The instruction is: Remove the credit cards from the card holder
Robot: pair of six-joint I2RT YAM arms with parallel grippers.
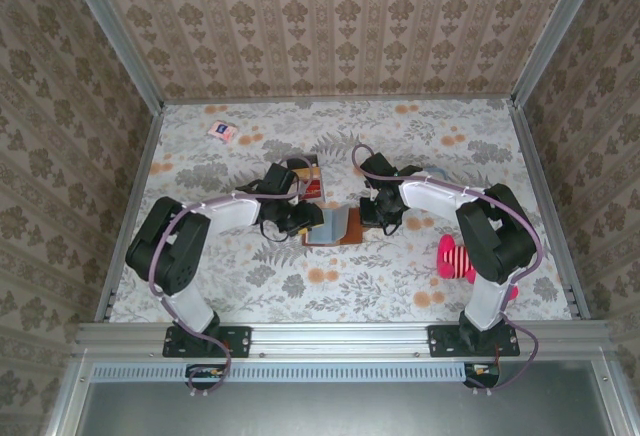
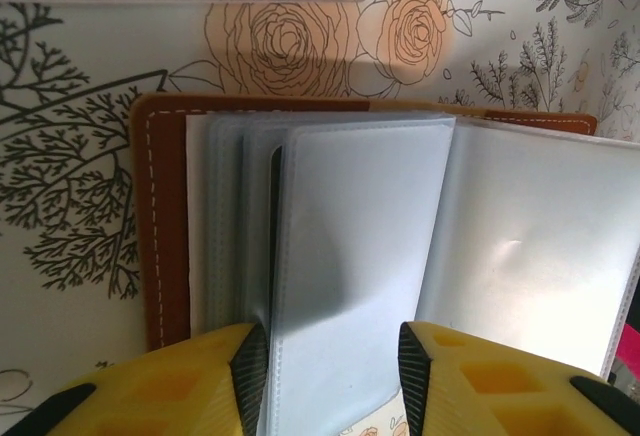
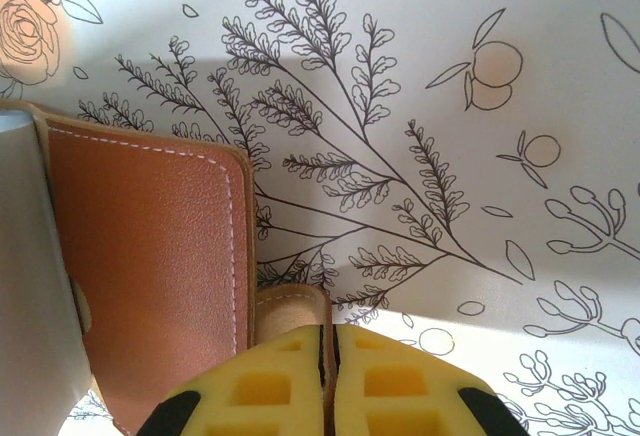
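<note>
While the right claw (image 3: pixel 328 338) is clenched, the card holder (image 3: pixel 150 256) just to its left, we find the left claw (image 2: pixel 330 346) released, a clear sleeve (image 2: pixel 350 246) between its fingers (image 2: pixel 200 381).

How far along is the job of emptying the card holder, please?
Done: card holder lies open. In hand: right gripper shut on its tab, left gripper open astride a clear sleeve. To do: extraction; what looks like a dark card sits pocketed.
</note>
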